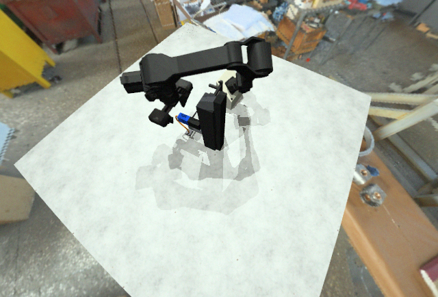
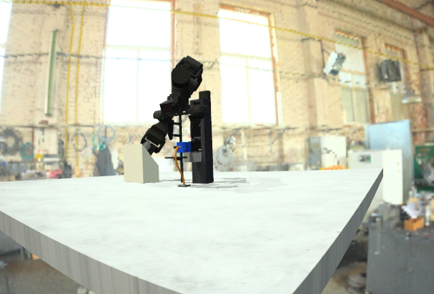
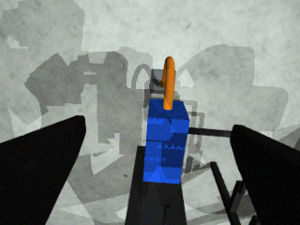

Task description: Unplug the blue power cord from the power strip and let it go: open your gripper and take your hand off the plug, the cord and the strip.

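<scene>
One blue plug [image 3: 166, 142], boxy, with an orange cord [image 3: 169, 84] arching from its far end down to the table [image 1: 276, 194]. It sits against the upright black power strip [image 2: 205, 137]. Its socket contact is hidden. Gripper [image 3: 159, 164] released; two fingers flank the plug, apart from it.

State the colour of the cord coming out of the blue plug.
Orange. The cord shows best in the wrist view, arching out of the plug.
</scene>
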`<act>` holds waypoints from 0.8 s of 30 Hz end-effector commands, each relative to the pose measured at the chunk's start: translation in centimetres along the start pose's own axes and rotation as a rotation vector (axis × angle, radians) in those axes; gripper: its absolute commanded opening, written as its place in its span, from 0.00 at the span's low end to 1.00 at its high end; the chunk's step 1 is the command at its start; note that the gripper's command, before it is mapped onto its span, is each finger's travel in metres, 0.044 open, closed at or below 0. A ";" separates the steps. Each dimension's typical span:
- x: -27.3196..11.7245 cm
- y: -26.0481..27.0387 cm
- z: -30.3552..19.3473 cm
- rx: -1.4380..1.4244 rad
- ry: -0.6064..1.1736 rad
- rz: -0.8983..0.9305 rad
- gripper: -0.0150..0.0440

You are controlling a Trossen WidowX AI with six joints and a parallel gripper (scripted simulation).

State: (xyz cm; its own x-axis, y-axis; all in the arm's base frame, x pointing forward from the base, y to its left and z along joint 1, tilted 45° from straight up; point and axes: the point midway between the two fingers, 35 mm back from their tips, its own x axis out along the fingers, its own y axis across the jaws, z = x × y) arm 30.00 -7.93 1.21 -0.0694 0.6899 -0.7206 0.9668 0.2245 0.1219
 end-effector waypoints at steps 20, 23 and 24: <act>-0.6 -0.4 4.8 0.007 0.003 -0.007 1.00; -0.6 -0.4 4.8 0.007 0.003 -0.007 1.00; -0.6 -0.4 4.8 0.007 0.003 -0.007 1.00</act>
State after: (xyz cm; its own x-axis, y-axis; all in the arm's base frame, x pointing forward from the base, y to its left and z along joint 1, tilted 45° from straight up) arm 30.93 -11.72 -1.47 -0.0693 0.6899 -0.7206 0.9686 0.2195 0.1170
